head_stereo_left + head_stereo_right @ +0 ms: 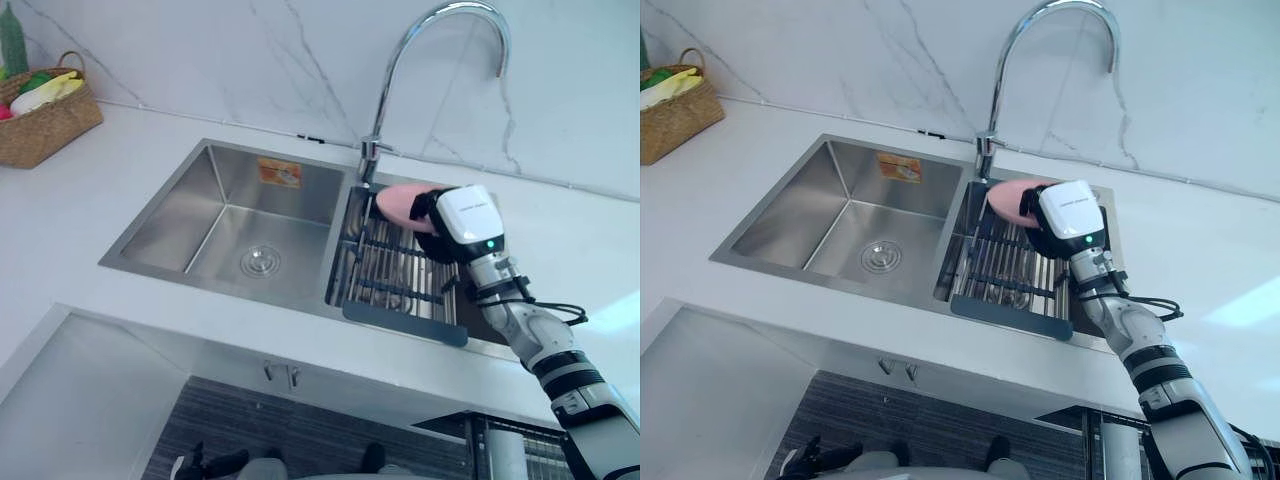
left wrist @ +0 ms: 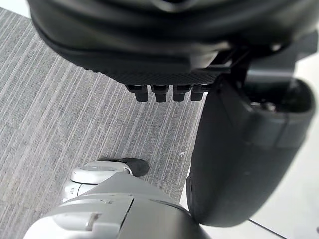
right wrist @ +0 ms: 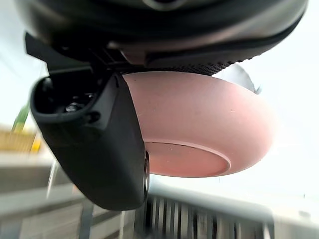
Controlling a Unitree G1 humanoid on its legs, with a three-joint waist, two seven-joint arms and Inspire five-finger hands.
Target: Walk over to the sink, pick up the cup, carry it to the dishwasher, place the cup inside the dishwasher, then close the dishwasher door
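The white counter [image 1: 120, 190] is long and smooth. A shiny metal sink [image 1: 175, 215] is set down into it, with two parts side by side. The left part is a deep bowl with a round drain [image 1: 260, 262] at the bottom and an orange sticker [image 1: 279, 173] on its back wall. The right part has a dark rack [image 1: 395, 275] with thin bars lying in it. A tall, curved tap [image 1: 385, 95] stands at the back edge of the sink, between the two parts. Far off on the left - well apart from the sink - a woven basket [image 1: 45, 125] sits on the counter, with a long green vegetable sticking up at its back.
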